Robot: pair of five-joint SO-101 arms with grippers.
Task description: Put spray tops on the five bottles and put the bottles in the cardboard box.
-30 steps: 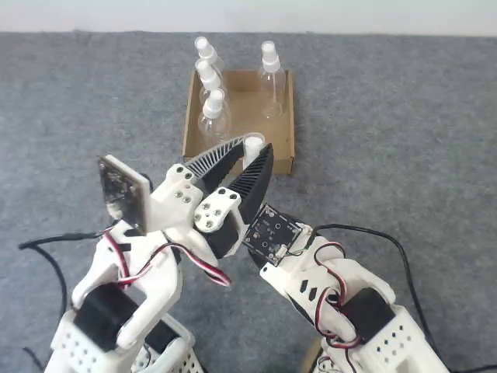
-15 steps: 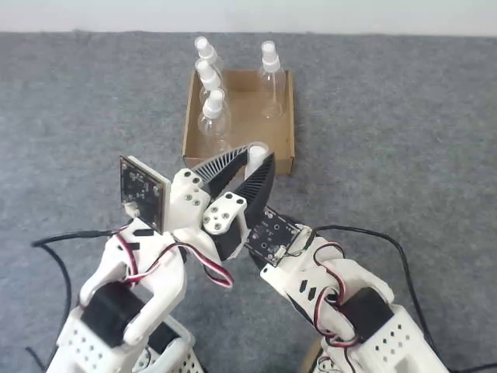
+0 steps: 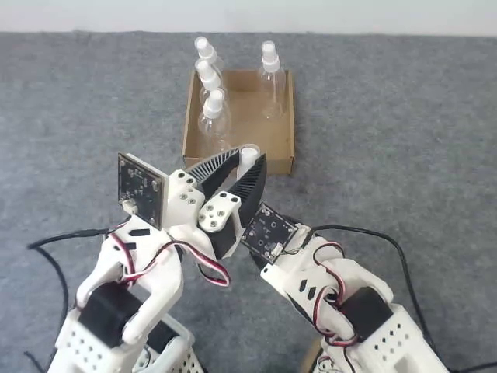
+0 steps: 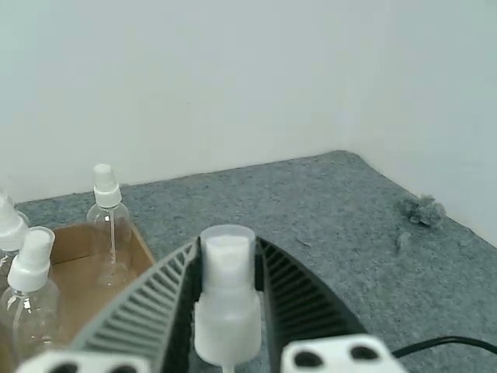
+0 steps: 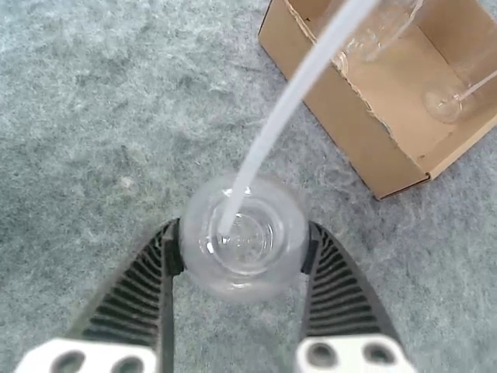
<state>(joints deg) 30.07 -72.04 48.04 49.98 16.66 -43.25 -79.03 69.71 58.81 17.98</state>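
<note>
Since a second ago, the left arm's wrist has swung in toward the right arm, and the spray top it carries has dropped slightly, nearer the arms and away from the box. The right arm has kept its place.

From the high view I see both arms meeting at the middle of the grey desk (image 3: 404,140), just in front of the cardboard box (image 3: 289,116). The left gripper (image 4: 227,247) is closed on the white spray top (image 4: 227,299), its ribbed black fingers (image 4: 151,311) pressing the top from both sides and holding it upright.

The right gripper (image 5: 241,237) sits below it, its fingers (image 5: 140,295) clamped around the shoulder of a clear bottle (image 5: 268,264). My right wrist camera looks straight down into the bottle's open mouth. The spray top's thin white dip tube (image 5: 287,101) slants down into that mouth, its end already inside the neck. This bottle is on my side of the box, just beside the box's near corner and outside it.

The four capped bottles (image 3: 213,109) stand at the box: three in a row along one side wall and one alone against the opposite wall. The farthest of the three seems to be inside the back corner, though from this angle I can't be sure.
</note>
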